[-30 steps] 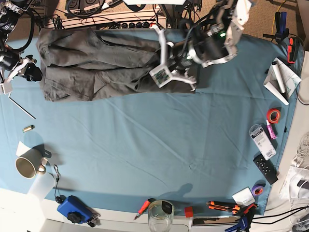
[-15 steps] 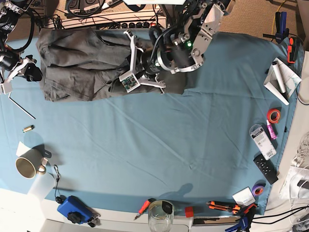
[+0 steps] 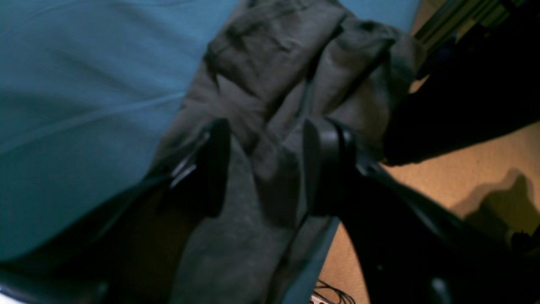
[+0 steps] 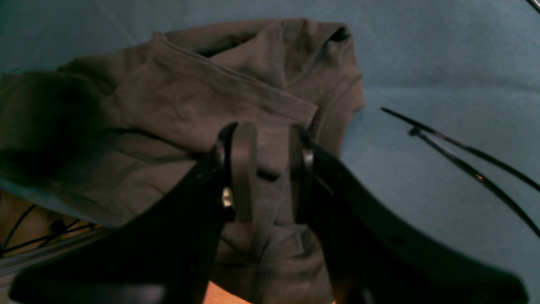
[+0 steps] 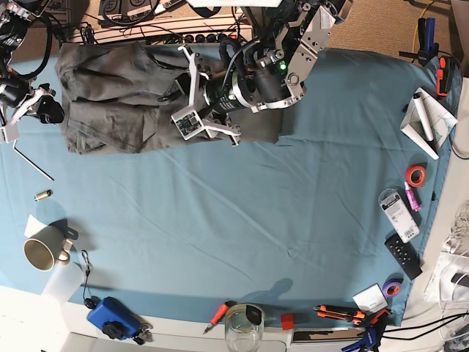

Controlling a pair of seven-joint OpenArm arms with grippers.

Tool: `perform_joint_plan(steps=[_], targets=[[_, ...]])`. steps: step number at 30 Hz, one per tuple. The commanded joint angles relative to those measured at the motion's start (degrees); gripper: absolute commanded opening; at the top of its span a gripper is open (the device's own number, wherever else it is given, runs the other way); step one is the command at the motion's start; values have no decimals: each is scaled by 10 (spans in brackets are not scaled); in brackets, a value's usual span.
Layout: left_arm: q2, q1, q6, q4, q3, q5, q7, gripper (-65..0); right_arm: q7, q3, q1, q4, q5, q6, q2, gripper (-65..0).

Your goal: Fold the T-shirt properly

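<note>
Where it lies: T-shirt (image 5: 110, 95) bunched along the desk's far edge, on the light blue tablecloth (image 5: 242, 220).
Left end effector (image 3: 263, 169): jaws apart, above the shirt.
Right end effector (image 4: 270, 173): jaws partly apart over the shirt's edge; grip cannot be told.
Mug (image 5: 42, 253): near corner, well apart.

You've got loads of open surface (image 5: 242, 220) mid-table; mug (image 5: 42, 253), glass jar (image 5: 243, 326) and tools (image 5: 344, 314) crowd the edges.
</note>
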Motion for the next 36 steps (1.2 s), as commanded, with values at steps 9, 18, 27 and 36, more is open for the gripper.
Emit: perform_joint_plan(steps=[9, 18, 27, 36], targets=[[8, -5, 20, 35, 1, -12, 46, -434, 10, 6, 4, 8, 15, 2, 16, -509], [3, 52, 60, 123, 0, 49, 90, -648, 10, 6, 24, 9, 45, 5, 15, -509], [3, 123, 109, 179, 0, 190, 74, -648, 10, 6, 34, 9, 27, 11, 16, -381], [3, 173, 172, 179, 1, 290, 50, -648, 10, 6, 49, 9, 27, 11, 16, -379]])
